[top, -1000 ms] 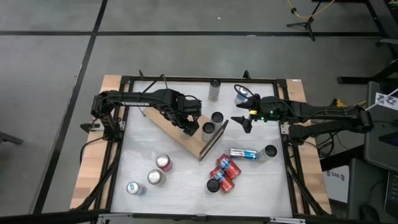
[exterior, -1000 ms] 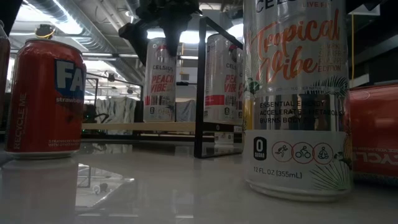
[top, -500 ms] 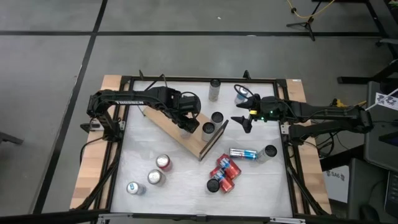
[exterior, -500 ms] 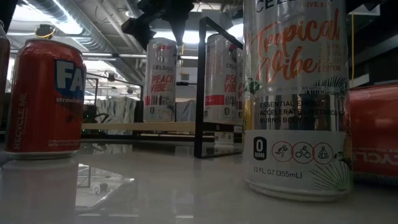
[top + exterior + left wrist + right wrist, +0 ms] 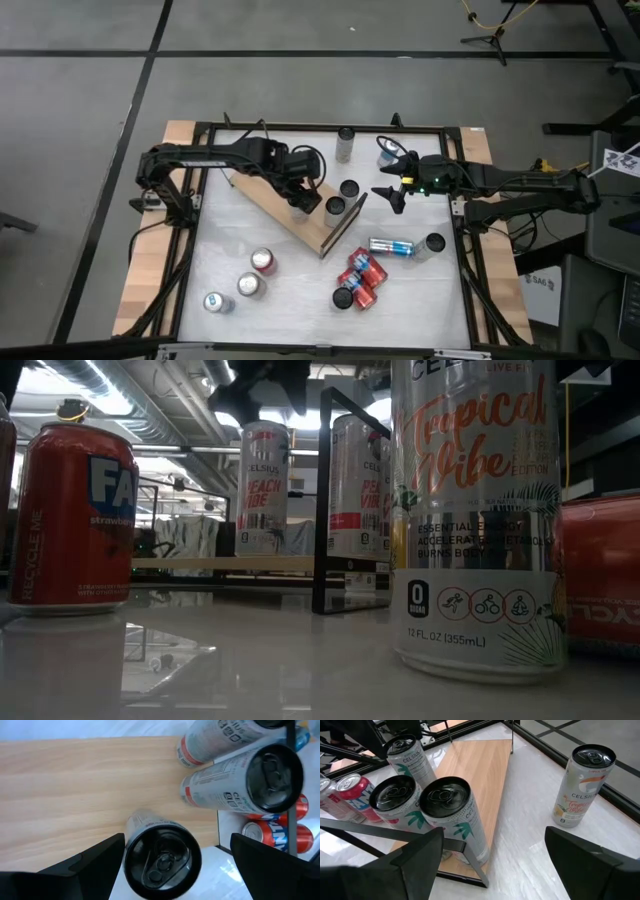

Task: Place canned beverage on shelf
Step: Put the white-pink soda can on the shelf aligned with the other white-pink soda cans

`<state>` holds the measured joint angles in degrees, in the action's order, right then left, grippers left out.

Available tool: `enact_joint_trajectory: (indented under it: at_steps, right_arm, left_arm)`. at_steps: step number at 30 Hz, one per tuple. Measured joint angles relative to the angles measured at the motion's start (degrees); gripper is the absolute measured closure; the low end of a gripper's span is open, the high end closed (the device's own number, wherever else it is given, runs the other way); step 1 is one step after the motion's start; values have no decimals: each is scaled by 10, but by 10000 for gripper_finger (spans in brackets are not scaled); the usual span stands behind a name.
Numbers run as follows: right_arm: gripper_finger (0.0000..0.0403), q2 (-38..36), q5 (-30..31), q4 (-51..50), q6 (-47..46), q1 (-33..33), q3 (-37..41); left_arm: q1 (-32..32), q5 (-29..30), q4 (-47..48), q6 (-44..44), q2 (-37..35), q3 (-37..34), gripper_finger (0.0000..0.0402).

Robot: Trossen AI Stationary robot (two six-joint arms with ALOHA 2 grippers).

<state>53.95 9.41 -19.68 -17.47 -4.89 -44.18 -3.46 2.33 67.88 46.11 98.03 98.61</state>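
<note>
The shelf, a light-wood board on a black wire frame, lies slantwise on the white table. Three tall silver cans stand upright on it. The newest, a Peach Vibe can, rests on its base near the board's edge. My left gripper hangs open above that can, its fingers apart on either side and clear of it. The other two cans stand at the shelf's end by the frame. My right gripper waits open near the table's far right.
A Tropical Vibe can stands by the far edge. Red cans, a lying can and an upright one crowd the near right. Three more cans stand near left.
My left gripper has risen straight off the Peach Vibe can and tipped a little, staying open. The can has kept upright on the shelf where it stood.
</note>
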Motion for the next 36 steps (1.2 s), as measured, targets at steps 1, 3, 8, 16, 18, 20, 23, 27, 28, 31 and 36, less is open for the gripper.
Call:
enact_joint_trajectory:
  at_steps: [1, 3, 8, 16, 18, 20, 23, 27, 28, 31, 36]
  right_arm:
    - [61, 0, 0, 0, 0, 0, 0]
    - [61, 0, 0, 0, 0, 0, 0]
    - [61, 0, 0, 0, 0, 0, 0]
    - [61, 0, 0, 2, 0, 0, 0]
    - [61, 0, 0, 2, 0, 0, 0]
    - [61, 0, 0, 2, 0, 0, 0]
    - [61, 0, 0, 2, 0, 0, 0]
    - [61, 0, 0, 6, 0, 0, 0]
    - [61, 0, 0, 7, 0, 0, 0]
    - [61, 0, 0, 8, 0, 0, 0]
    - [61, 0, 0, 8, 0, 0, 0]
  left_arm:
    - [0, 0, 0, -2, -2, 0, 46]
    - [0, 1, 1, -8, -7, 0, 46]
    - [0, 5, -11, -32, -18, 0, 46]
    - [0, -9, -5, -57, -45, 0, 46]
    - [0, -23, -6, -81, -53, 0, 46]
    - [4, -25, -8, -92, -58, 0, 46]
    - [9, -25, -7, -93, -60, 0, 46]
    - [19, -15, 8, -122, -59, 0, 46]
    - [22, -11, 13, -133, -57, 0, 46]
    - [31, -3, 23, -157, -56, -7, 46]
    - [42, -1, 21, -204, -56, -22, 46]
